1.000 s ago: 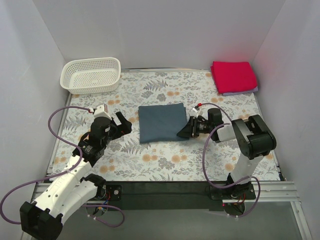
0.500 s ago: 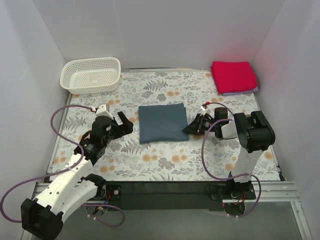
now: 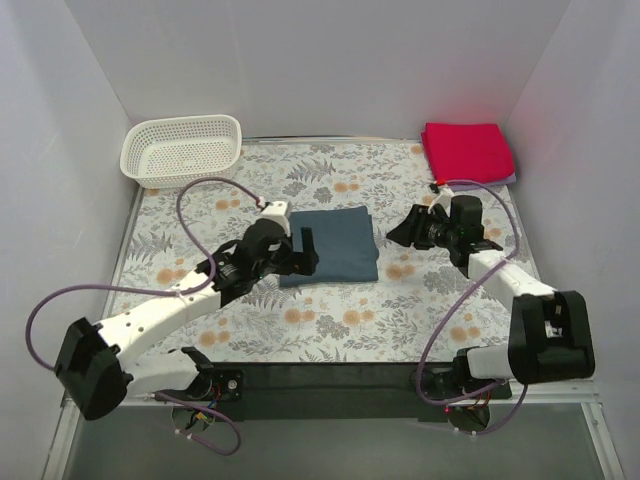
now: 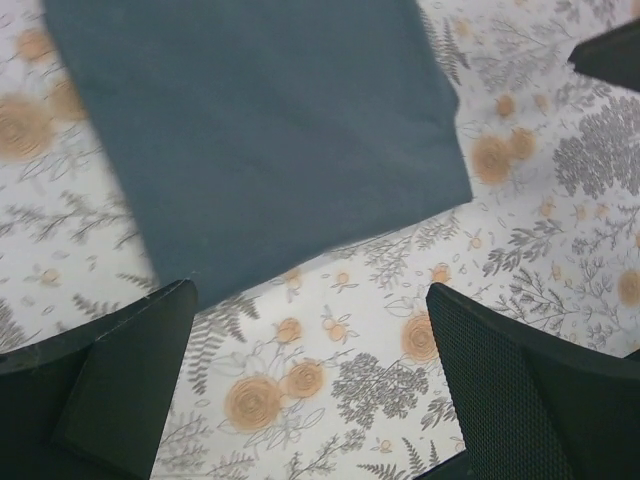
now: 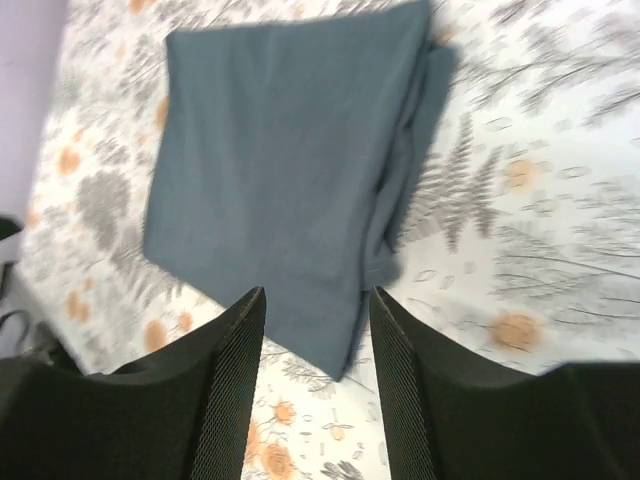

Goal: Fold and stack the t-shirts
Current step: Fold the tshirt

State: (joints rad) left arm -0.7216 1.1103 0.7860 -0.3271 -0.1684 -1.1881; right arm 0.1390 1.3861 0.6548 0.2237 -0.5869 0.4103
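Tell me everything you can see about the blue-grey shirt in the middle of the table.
The blue-grey t-shirt is plain, soft, matte cloth, folded into a flat, roughly square packet. The right wrist view shows stacked layers, slightly uneven, along one edge. It lies mid-table on the floral table cover. The left gripper hovers open at its left side and the right gripper is open off its right side. Neither appears to hold it.

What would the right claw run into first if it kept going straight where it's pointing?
Most likely the folded blue-grey t-shirt, at the edge facing it; the right claw points straight at it. Height is unclear, so it could touch the floral table first.
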